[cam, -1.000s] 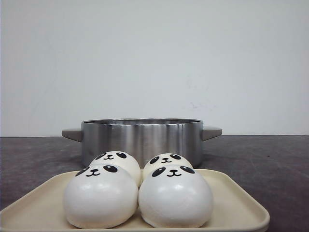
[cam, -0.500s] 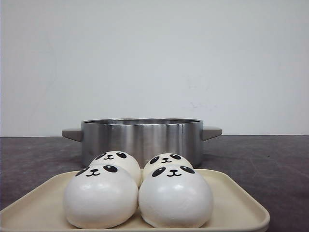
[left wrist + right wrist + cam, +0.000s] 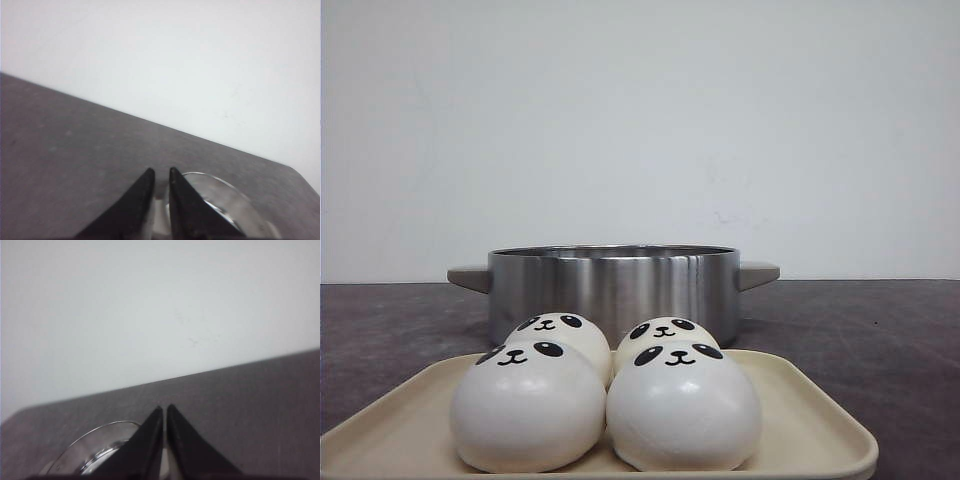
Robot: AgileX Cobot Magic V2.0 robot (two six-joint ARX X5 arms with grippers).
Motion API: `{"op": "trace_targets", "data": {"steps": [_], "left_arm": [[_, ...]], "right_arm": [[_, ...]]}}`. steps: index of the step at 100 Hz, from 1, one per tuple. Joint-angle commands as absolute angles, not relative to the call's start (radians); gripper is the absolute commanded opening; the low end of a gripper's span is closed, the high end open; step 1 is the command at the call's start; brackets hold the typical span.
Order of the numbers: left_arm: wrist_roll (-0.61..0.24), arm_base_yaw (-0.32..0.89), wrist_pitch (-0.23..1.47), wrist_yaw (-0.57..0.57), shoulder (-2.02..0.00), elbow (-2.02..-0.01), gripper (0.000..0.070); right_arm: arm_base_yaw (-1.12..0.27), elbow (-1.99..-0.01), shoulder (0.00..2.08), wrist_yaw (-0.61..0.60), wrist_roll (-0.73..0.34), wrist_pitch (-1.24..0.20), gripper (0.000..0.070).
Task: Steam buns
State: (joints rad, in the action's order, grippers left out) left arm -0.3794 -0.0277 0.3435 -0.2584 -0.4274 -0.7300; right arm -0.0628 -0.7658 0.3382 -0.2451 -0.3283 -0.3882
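We get soft, even light in the front view, the pale wall (image 3: pixel 640 120) bright and flat. The steel pot (image 3: pixel 613 285) shows vertical streaks of glare, and the buns (image 3: pixel 605 395) in front of it carry gentle highlights on top, with soft shadows where they meet the tray (image 3: pixel 800 420). Both wrist views are hazy: the dark fingers (image 3: pixel 135 205) and fingers (image 3: pixel 150 445) read as blurred silhouettes, and the surface (image 3: pixel 65 160) beside them looks grainy and dim.

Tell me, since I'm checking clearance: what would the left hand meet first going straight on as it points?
Probably the pale wall beyond the table; the shiny round pot rim lies just beside the left hand, though depth is unclear.
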Motion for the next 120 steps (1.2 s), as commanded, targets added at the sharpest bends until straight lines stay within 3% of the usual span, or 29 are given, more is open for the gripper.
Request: {"op": "trace_targets", "data": {"steps": [1,6,12,16,20,30,47,77,95,120], "left_arm": [[-0.332,-0.023,0.34,-0.308,-0.482,-0.805,0.0133],[-0.332,-0.023,0.34,-0.348,-0.517,-0.834,0.0309],[-0.333,-0.022,0.337,-0.396,-0.546,-0.855,0.048],[-0.332,-0.014,0.329,-0.414,-0.557,-0.858,0.0528],[-0.333,-0.005,0.325,-0.426,-0.563,-0.858,0.0526],[-0.332,0.008,0.34,-0.432,-0.574,-0.858,0.0527],[-0.328,0.044,0.411,-0.432,-0.595,-0.858,0.0527],[-0.273,0.136,0.461,-0.427,-0.628,-0.858,0.0527],[-0.273,0.161,0.463,-0.427,-0.628,-0.858,0.0527],[-0.273,0.191,0.462,-0.427,-0.626,-0.858,0.0527]], "right_arm": [[-0.063,-0.846,0.376,-0.289,-0.278,-0.398,0.0018],[-0.063,-0.881,0.401,-0.318,-0.281,-0.398,0.0116],[-0.063,-0.911,0.427,-0.362,-0.281,-0.397,0.037],[-0.063,-0.926,0.45,-0.398,-0.287,-0.397,0.0529],[-0.063,-0.939,0.474,-0.438,-0.31,-0.398,0.0586],[-0.067,-0.959,0.539,-0.52,-0.335,-0.398,0.0587],[-0.151,-0.963,0.662,-0.521,-0.349,-0.401,0.0586],[-0.588,-0.964,0.963,-0.159,-0.424,-0.609,0.0582],[-0.713,-0.964,1.197,-0.156,-0.519,-0.644,0.0551],[-0.737,-0.964,1.455,-0.156,-0.546,-0.562,0.0548]]}}
